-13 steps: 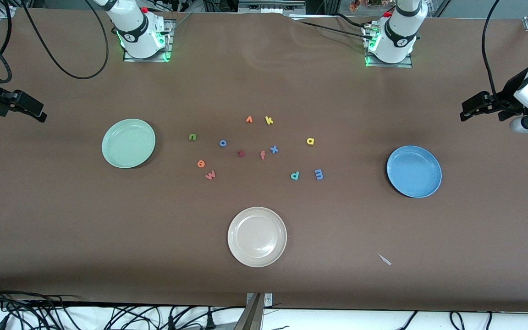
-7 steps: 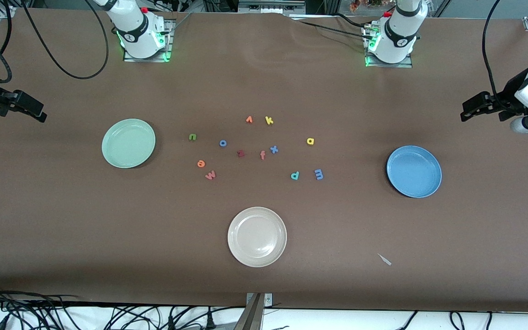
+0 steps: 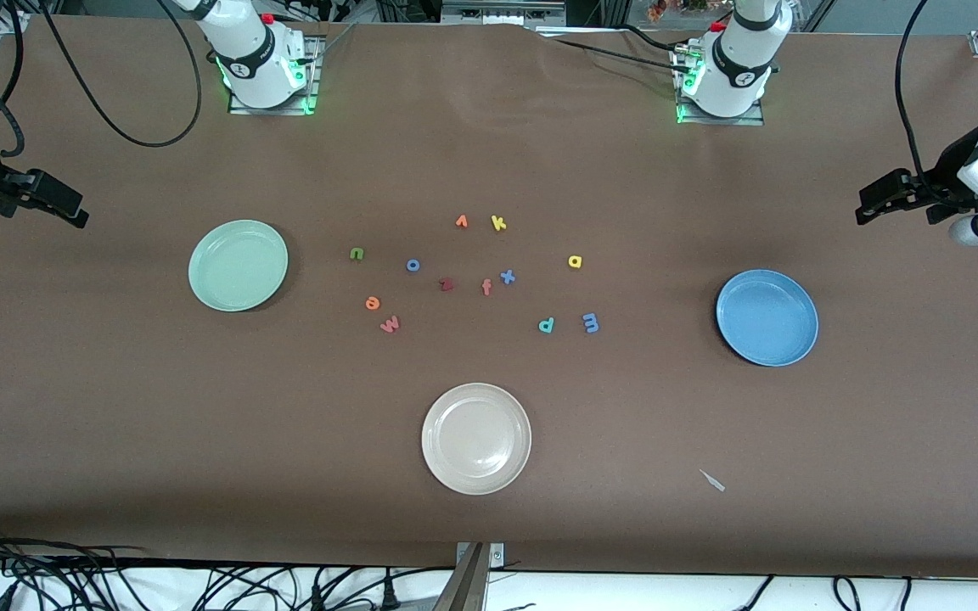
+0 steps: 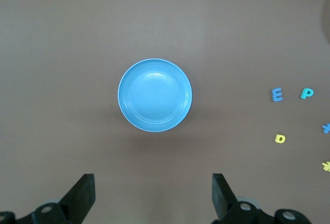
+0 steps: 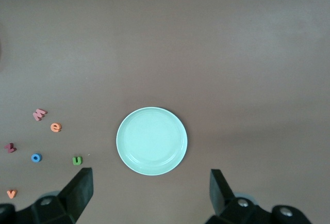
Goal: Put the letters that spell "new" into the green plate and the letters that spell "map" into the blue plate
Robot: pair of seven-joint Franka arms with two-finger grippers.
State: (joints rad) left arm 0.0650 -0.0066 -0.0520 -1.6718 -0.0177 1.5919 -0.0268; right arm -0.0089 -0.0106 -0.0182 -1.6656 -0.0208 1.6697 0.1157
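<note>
The green plate (image 3: 238,265) (image 5: 151,140) lies toward the right arm's end and the blue plate (image 3: 767,317) (image 4: 154,102) toward the left arm's end, both with nothing in them. Between them on the table lie the olive n (image 3: 356,253) (image 5: 77,160), orange e (image 3: 373,302) (image 5: 55,127), pinkish w (image 3: 390,323) (image 5: 39,114), blue m (image 3: 591,322) (image 4: 277,94), yellow a (image 3: 575,261) (image 4: 280,139) and teal p (image 3: 546,324) (image 4: 307,93). My right gripper (image 3: 73,210) (image 5: 151,190) hangs open over the table's edge beside the green plate. My left gripper (image 3: 871,204) (image 4: 153,193) hangs open beside the blue plate.
A cream plate (image 3: 476,438) sits nearer the front camera. Other letters lie among the task's: orange v (image 3: 461,221), yellow k (image 3: 498,223), blue o (image 3: 413,265), dark red z (image 3: 446,284), an f (image 3: 486,288), a blue x (image 3: 507,277). A pale scrap (image 3: 712,480) lies near the front edge.
Both grippers have shifted only very slightly at the table's ends. No letter or plate has moved.
</note>
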